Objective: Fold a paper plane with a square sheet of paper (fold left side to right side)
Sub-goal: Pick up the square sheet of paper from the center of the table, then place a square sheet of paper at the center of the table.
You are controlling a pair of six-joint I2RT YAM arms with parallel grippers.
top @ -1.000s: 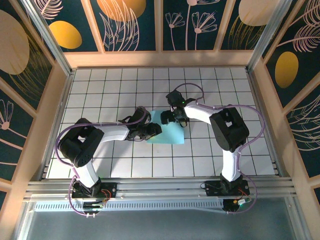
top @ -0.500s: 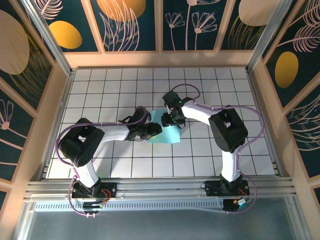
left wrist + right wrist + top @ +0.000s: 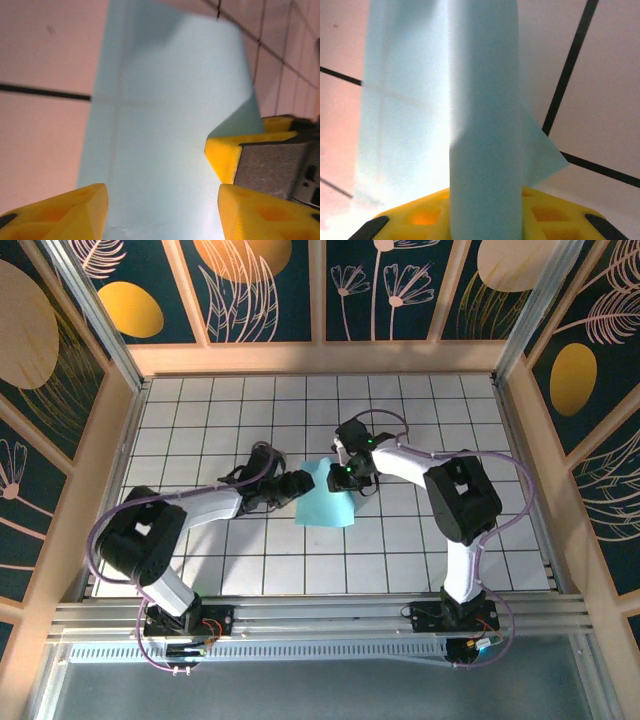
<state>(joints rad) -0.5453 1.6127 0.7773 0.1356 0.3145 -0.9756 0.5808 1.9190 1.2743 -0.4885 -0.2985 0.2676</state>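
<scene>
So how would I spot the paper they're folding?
Start at the white tiled table inside the patterned walls. Near its middle lies the sheet of paper. It is the one light-blue thing on the white tiles, thin, with one side curling up.

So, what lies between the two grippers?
The paper, its right side curled up to the right gripper, with the left gripper at its left edge. The top view shows this.

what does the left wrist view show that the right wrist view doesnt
Left wrist view: the left end effector, fingers spread open over the square sheet of paper, and the right end effector at the sheet's raised edge. Right wrist view: the sheet curling up as a narrow band from the right end effector's yellow fingers, with a loose corner at the right. Both: the light-blue sheet on the gridded table.
</scene>
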